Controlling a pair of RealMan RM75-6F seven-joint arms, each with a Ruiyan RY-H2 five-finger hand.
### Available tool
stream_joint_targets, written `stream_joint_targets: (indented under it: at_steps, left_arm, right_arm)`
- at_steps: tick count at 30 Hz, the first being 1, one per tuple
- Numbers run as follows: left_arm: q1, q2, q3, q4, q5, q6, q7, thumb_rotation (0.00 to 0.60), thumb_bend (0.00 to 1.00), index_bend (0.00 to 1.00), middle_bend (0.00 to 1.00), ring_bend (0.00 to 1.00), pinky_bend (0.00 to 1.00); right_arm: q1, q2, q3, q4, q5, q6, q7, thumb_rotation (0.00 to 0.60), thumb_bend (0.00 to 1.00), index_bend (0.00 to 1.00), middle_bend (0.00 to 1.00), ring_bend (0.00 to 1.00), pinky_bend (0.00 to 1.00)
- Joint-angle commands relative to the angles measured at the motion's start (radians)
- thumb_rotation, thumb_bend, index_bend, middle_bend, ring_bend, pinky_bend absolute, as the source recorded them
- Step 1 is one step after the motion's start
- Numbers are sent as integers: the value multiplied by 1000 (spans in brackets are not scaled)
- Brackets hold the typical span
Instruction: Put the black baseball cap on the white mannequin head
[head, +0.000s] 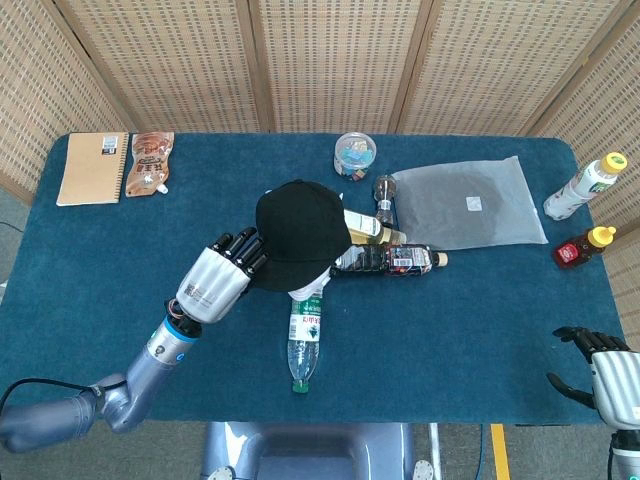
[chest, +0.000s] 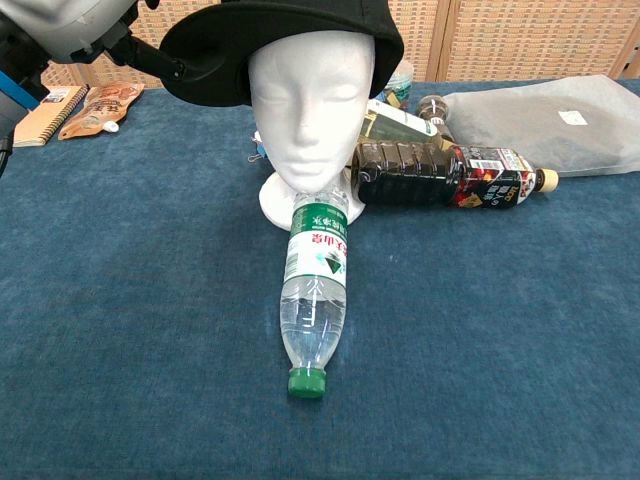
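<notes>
Already, the black baseball cap (chest: 285, 40) is seated on the white mannequin head (chest: 312, 115), as is seen in the chest view: the crown covers the top of the head down to the forehead, and the brim is turned off toward the side where the left hand (head: 222, 277) is. From above, the cap (head: 298, 234) hides the head almost wholly, with only a bit of the white base seen under its near edge. The cap is touched at its brim edge by the left hand, whose fingers (head: 243, 250) are held straight and close together against the dark fabric; whether the brim is pinched or merely rested against cannot be told, since the thumb is hidden. The right hand (head: 600, 375) is seen at the lower corner of the head view, well apart from the work, with its fingers apart and nothing held.

The placing itself is judged as good as done. What appears left is the release of the brim and the withdrawal of the left hand; a small straightening may also be wanted, since the brim is not set over the face. A clear water bottle (chest: 314, 295) lies just in front of the base, touching it, and a dark bottle (chest: 440, 174) lies beside it.
</notes>
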Motion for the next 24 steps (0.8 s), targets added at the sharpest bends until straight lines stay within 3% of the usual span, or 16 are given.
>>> stream_joint_targets:
  at_steps: [1, 11, 24]
  left_arm:
    - [18, 25, 7, -39, -19, -26, 38, 600, 263, 410, 338, 251, 532]
    - [75, 104, 22, -156, -70, -63, 105, 600, 238, 289, 249, 161, 441]
    - [241, 265, 81, -326, -170, -14, 63, 600, 234, 284, 240, 143, 415]
  right_arm:
    - [1, -1, 1, 2, -1, 0, 3, 600, 158, 355, 419, 459, 440]
    - [3, -2, 0, 6, -3, 0, 6, 600, 157, 355, 418, 460, 443]
    - [11, 3, 4, -3, 5, -15, -5, 600, 159, 355, 419, 460, 444]
